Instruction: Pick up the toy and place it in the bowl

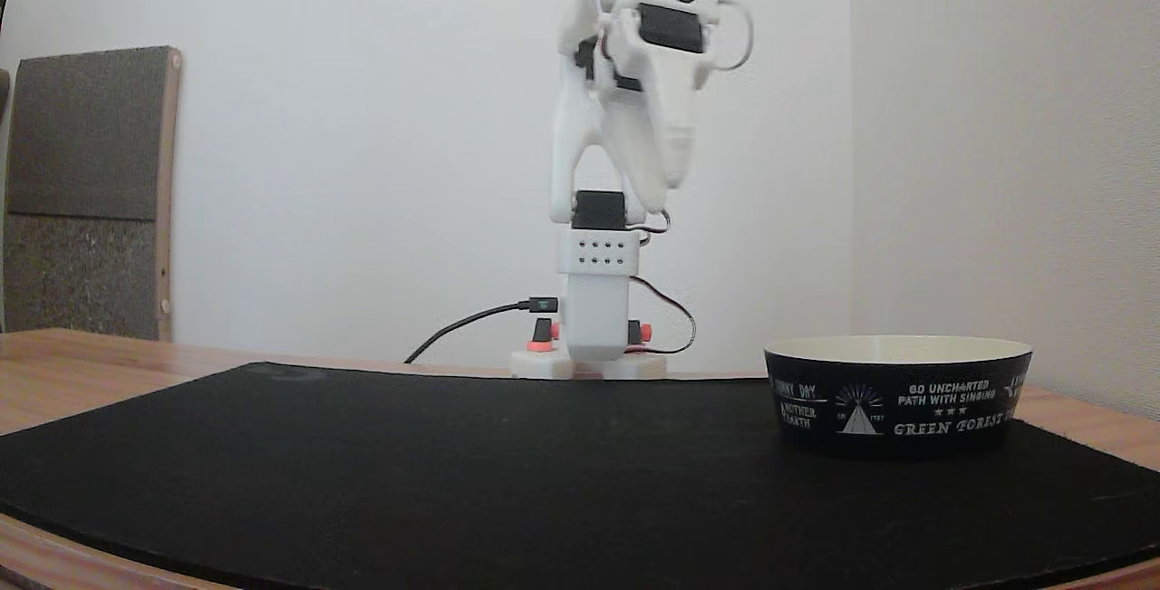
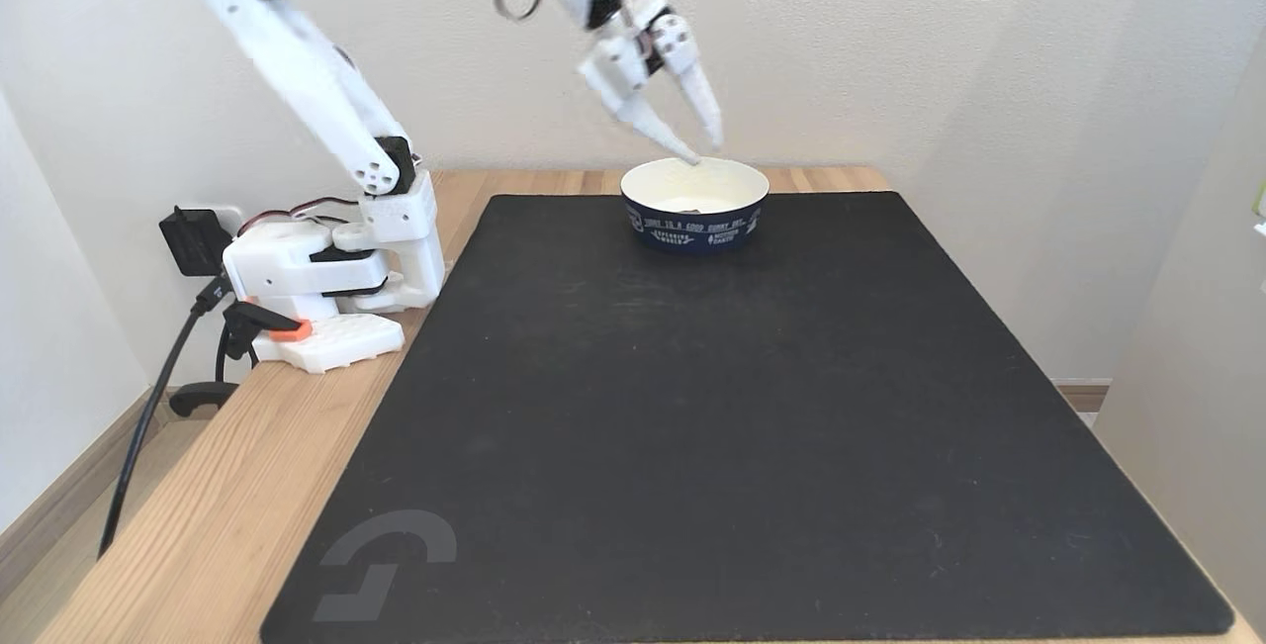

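Tool (image 2: pixel 704 151): fingers spread, empty, raised high, off to bowl's side; toy unseen, likely released inside; next: retreat

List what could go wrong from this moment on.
1. The pincer hangs open with its tips high and off to the side of the bowl; a low swing back might clip the rim and shove the bowl along the black mat.
2. The bowl sits near the mat's far edge, so a nudge might push it onto the bare wooden table.
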